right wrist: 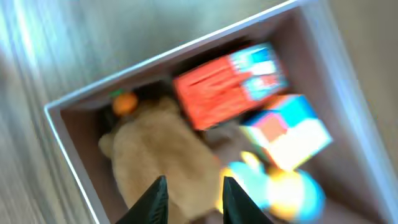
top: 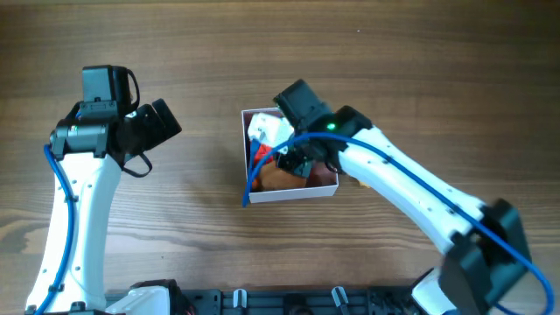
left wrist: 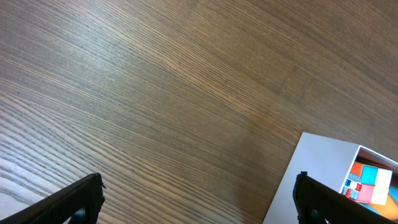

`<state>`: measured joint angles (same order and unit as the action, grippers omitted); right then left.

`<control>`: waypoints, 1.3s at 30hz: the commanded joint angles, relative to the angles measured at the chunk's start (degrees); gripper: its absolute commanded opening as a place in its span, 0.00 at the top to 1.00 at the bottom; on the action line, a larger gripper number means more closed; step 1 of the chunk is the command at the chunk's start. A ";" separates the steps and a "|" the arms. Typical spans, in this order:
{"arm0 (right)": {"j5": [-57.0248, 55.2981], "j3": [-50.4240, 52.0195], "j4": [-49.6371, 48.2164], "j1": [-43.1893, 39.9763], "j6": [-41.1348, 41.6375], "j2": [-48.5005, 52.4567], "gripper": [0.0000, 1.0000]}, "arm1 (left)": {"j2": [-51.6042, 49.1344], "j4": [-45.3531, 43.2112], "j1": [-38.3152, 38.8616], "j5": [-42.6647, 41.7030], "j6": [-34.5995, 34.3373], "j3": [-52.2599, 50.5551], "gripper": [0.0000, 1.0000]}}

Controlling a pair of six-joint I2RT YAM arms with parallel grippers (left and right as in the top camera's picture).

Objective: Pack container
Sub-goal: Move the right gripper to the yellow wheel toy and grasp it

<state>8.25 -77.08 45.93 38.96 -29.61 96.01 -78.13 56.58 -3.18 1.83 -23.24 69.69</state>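
Right gripper (right wrist: 194, 202) hangs over the container (top: 293, 194), jaws narrowly parted, seemingly empty. Left gripper (left wrist: 199, 208) is spread wide and empty. Closing so high wouldn't snag the tan plush (right wrist: 155, 162).

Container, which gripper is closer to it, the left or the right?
Right. The right gripper hangs directly over the container, fingers pointing into it. The left gripper is off to its side over the wooden table, apart from it.
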 commanded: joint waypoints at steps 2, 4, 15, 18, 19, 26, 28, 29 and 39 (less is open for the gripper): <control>-16.02 -6.16 -0.50 -3.37 22.49 -11.87 0.59 | -0.44 -0.15 -0.37 0.35 0.48 -0.37 0.01; -17.75 -6.67 0.09 -8.85 31.76 -15.63 0.05 | -0.44 -0.15 -0.37 0.35 0.48 -0.37 0.01; -9.18 8.48 11.08 -30.42 60.02 -3.23 0.00 | -0.44 -0.15 -0.37 0.35 0.48 -0.37 0.01; -9.57 10.47 9.01 -28.39 58.14 4.11 0.00 | -0.44 -0.17 -0.37 0.33 0.48 -0.37 0.01; -9.57 10.47 8.63 -27.82 58.14 5.79 0.00 | -0.44 -0.17 -0.37 0.35 0.48 -0.37 0.01; -9.40 10.47 7.63 -25.51 58.29 13.75 0.00 | -0.44 -0.15 -0.37 0.35 0.48 -0.37 0.01; -8.33 10.47 7.96 -25.51 58.31 13.75 0.01 | -0.44 -0.17 -0.37 0.35 0.48 -0.37 0.01; -7.67 10.64 8.11 -25.46 58.31 13.75 0.00 | -0.44 -0.17 -0.37 0.35 0.48 -0.37 0.01; -4.02 17.57 3.98 -25.31 59.21 13.73 0.00 | -0.44 -0.15 -0.35 0.35 0.48 -0.37 0.01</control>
<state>2.57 -62.87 50.09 13.37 28.93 107.15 -78.17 56.55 -3.18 1.83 -23.24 69.69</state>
